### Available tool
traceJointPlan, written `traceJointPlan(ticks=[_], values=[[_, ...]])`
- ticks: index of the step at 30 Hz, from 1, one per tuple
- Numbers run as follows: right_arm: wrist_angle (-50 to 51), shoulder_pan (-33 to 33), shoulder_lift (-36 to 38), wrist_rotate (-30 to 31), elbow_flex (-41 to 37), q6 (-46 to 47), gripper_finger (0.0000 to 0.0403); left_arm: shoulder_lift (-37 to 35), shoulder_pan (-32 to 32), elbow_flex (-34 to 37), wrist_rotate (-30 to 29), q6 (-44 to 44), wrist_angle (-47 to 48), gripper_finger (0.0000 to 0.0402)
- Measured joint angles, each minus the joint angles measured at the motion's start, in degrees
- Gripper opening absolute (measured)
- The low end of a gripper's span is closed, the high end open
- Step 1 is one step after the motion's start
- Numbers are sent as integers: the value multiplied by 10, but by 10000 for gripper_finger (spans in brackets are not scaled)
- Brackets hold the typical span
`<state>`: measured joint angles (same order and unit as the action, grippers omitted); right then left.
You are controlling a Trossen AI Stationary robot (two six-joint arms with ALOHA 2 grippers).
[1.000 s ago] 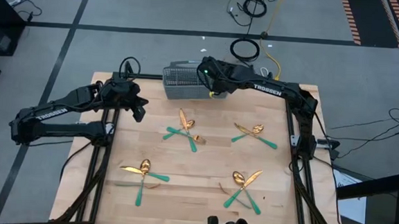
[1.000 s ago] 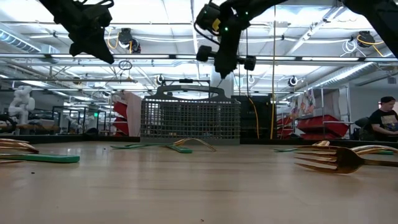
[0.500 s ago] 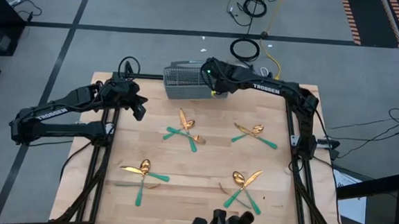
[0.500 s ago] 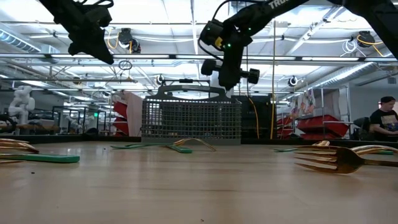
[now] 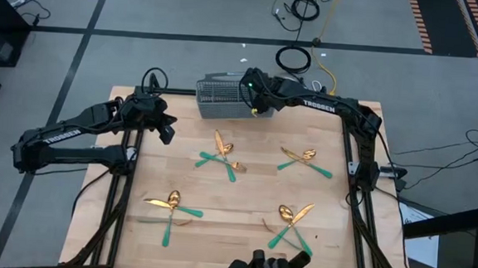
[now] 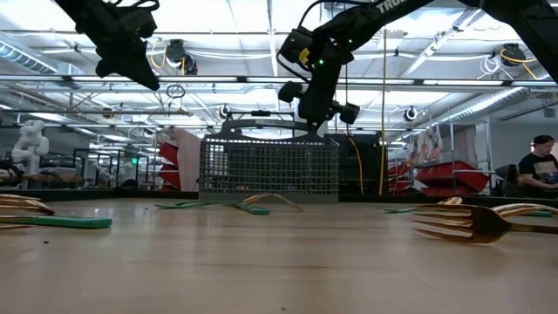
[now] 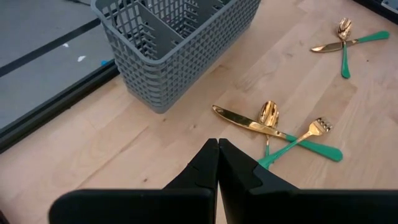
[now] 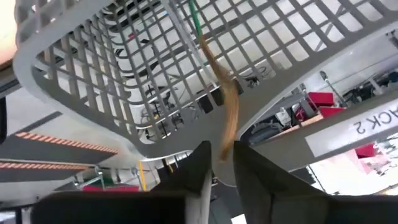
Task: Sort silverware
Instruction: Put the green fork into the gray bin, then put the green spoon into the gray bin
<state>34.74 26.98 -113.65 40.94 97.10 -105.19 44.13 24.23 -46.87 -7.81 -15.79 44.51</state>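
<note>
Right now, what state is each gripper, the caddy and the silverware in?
Left gripper: shut, empty, raised over the table's left side.
Right gripper: over the caddy, opening to release a gold piece of silverware.
Wire-mesh caddy: upright at the table's far edge.
Silverware groups: four crossed clusters lying flat on the table.

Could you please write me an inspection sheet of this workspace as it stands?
Surface: light wooden table, bare between the piles.
Job's things: four crossed clusters of silverware; one gold piece being released by the right claw.
Container for the silverware: grey mesh caddy at the far edge.
Claws: right claw over the caddy, opening to release the piece; left claw shut, empty, raised near the table's left edge.
Cables: coiled cables on the floor behind the table.
Surroundings: a seated person far off.
</note>
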Motion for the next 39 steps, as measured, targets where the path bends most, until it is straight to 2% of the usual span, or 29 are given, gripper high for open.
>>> traceJointPlan(ticks=[4, 9, 14, 17, 19, 22, 24, 27, 30, 32, 35, 39], values=[[-41, -4, 0, 17, 0, 71, 88, 0, 0, 0, 0, -3, 0, 10], [-113, -20, 4, 111, 3, 152, 104, 0, 0, 0, 0, -3, 0, 10], [-70, -46, 47, 184, 27, 344, 108, 0, 0, 0, 0, -3, 0, 10], [35, -68, 102, 188, 36, 537, 108, 0, 0, 0, 0, -2, 0, 10], [153, -85, 145, 156, 36, 719, 108, 0, 0, 0, 0, -2, 1, 10], [349, -96, 200, 4, 36, 990, 108, 0, -1, 0, 0, -1, 0, 10], [441, -95, 219, -85, 25, 1093, 108, 0, -1, 0, 0, 1, 0, 10], [511, -96, 228, -132, -22, 1109, 108, 0, -1, 0, 0, 2, 0, 10], [511, -99, 231, -192, -96, 1083, 117, 0, -1, 0, 0, 2, 0, 10], [488, -95, 229, -236, -156, 1064, 134, 0, -2, 0, 0, 2, 0, 10], [432, -87, 227, -245, -248, 1058, 168, 0, -2, 0, 0, 1, -1, 10], [351, -59, 227, -282, -340, 1104, 210, 0, -1, 0, 0, -2, -2, 10]])
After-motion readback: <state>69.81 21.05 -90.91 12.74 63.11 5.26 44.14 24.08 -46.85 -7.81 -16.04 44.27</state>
